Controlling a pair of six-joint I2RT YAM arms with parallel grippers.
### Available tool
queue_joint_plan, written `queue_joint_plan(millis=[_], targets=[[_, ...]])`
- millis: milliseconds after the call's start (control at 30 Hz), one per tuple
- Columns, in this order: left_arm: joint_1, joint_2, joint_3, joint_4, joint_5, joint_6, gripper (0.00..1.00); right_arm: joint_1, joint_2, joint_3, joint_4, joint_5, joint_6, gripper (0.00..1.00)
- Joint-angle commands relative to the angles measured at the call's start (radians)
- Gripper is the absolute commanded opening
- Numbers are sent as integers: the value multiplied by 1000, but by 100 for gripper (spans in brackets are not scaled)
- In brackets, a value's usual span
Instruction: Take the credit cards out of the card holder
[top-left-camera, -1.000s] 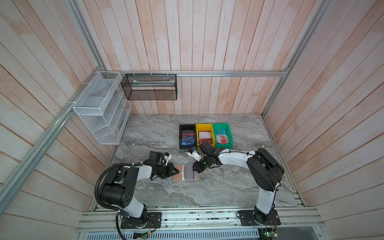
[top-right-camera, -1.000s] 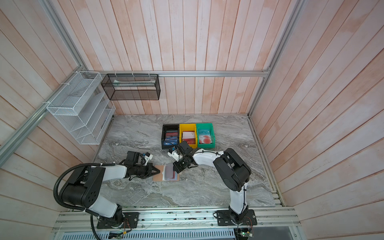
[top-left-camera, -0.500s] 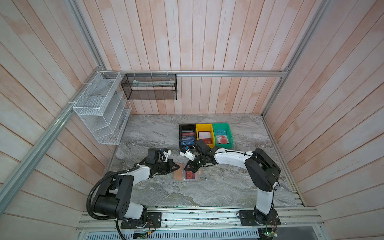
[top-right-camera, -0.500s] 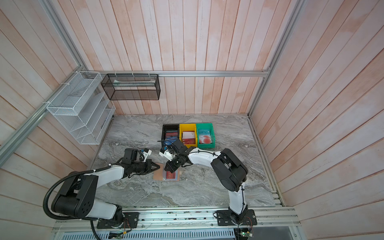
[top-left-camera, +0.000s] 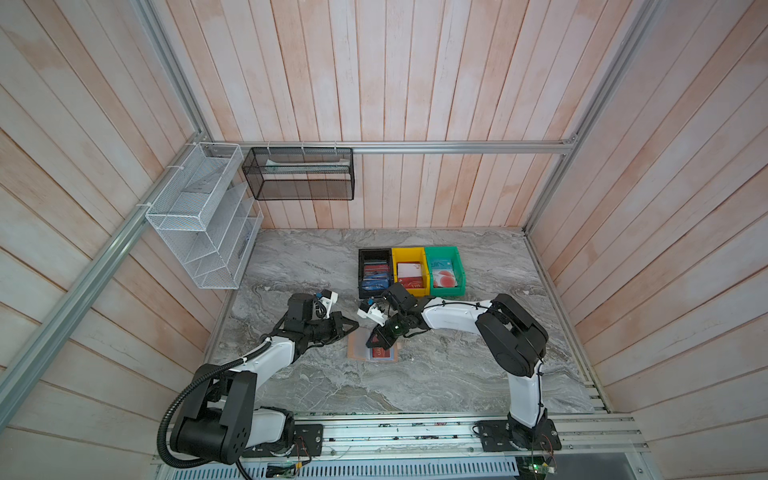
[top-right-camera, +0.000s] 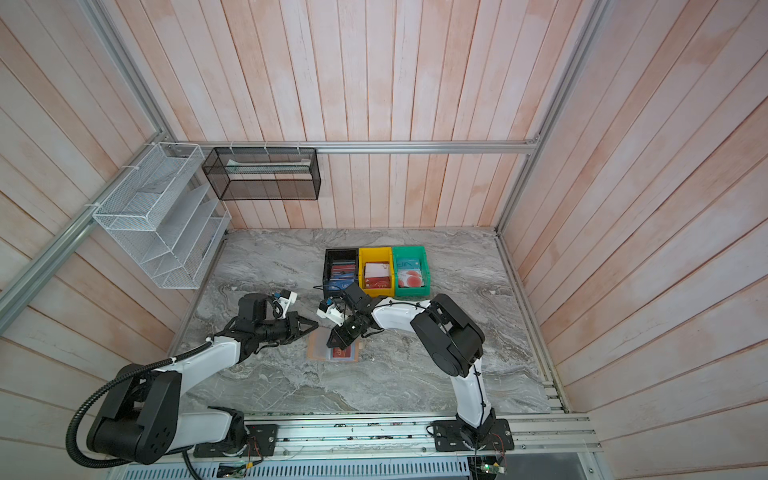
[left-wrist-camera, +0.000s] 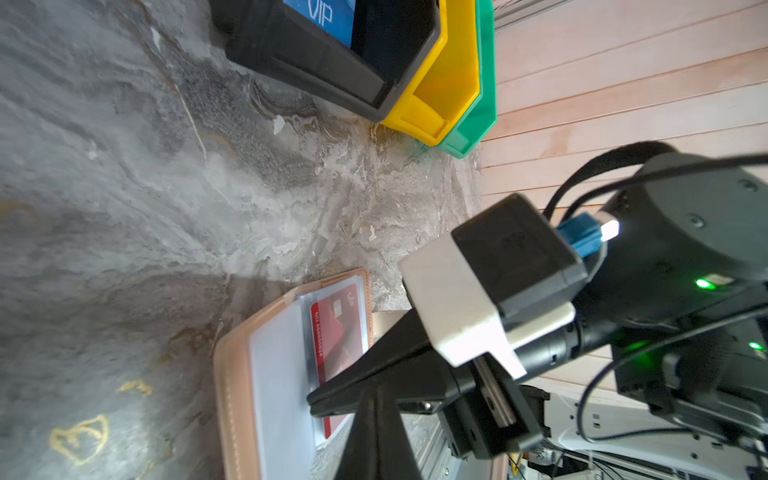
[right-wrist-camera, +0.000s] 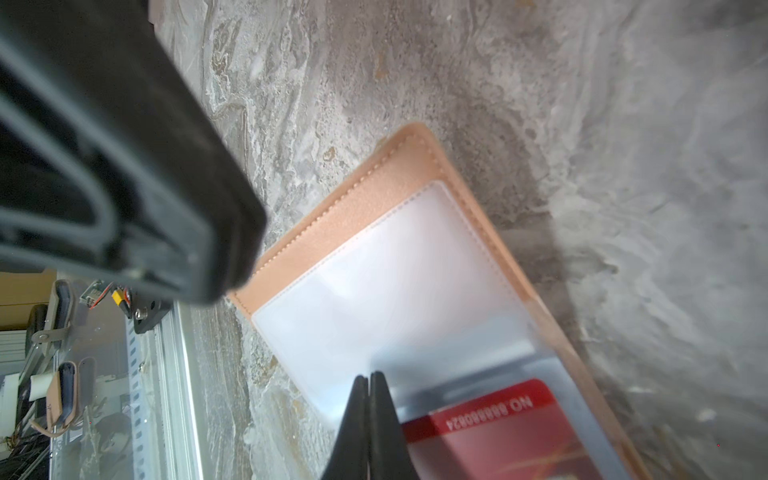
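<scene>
Both arms' jaws are pinched together, empty, at the open card holder (top-left-camera: 358, 348) (red card (left-wrist-camera: 336, 328) sleeved inside).

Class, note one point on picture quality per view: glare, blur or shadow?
Right wrist view: glare washes out the clear sleeve of the card holder, and the left gripper, close to the lens, is blurred. Left wrist view: a soft shadow falls on the table beside the holder. Both top views: evenly lit, but the red card is too small to read.
</scene>
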Motion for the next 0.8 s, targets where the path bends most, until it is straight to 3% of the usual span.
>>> queue_joint_plan(millis=[0,400,767], targets=[[-1,11,-18,93,40,-42,5,5,28,6,17,-23,15,0],[-31,193,-81,257,48,-80,5,-29,-64,-50,30,-5,25,0],[-61,296,-52,281,32,-68,5,-95,-191,-142,-22,69,7,0]])
